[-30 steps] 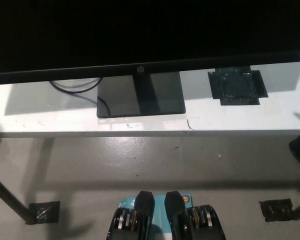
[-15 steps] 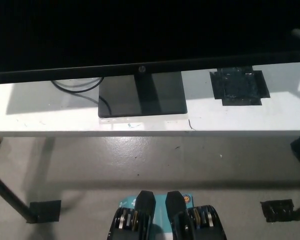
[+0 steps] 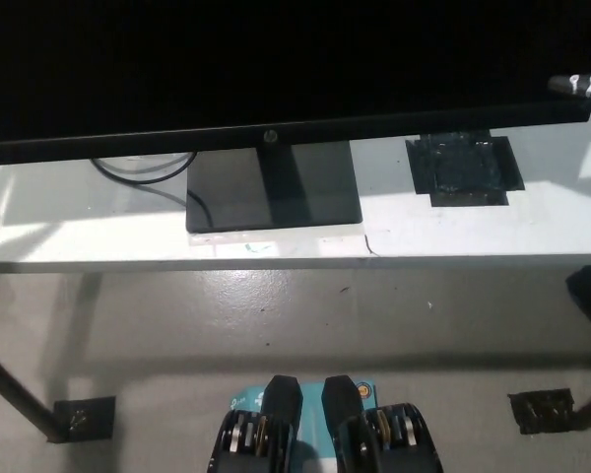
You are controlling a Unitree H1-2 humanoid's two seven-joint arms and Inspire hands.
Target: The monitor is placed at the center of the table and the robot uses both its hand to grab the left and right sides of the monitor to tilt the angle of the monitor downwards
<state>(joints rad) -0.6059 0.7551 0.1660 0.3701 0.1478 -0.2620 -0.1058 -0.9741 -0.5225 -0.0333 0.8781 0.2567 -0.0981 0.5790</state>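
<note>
Grey concrete floor [image 3: 276,315] lies below a long white table [image 3: 79,232] that crosses the view. On the table stands the monitor [image 3: 276,59], its dark screen filling the top, its square black base [image 3: 274,197] near the table's middle. Right of the base sits a black tape patch [image 3: 463,169]. A cable [image 3: 143,172] loops left of it. At the screen's right edge only a tip of the right hand [image 3: 581,85] shows; whether it grips cannot be told.

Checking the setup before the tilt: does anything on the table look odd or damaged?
A patch of black tape is stuck on the table right of the monitor stand, and a small crack marks the front edge.
</note>
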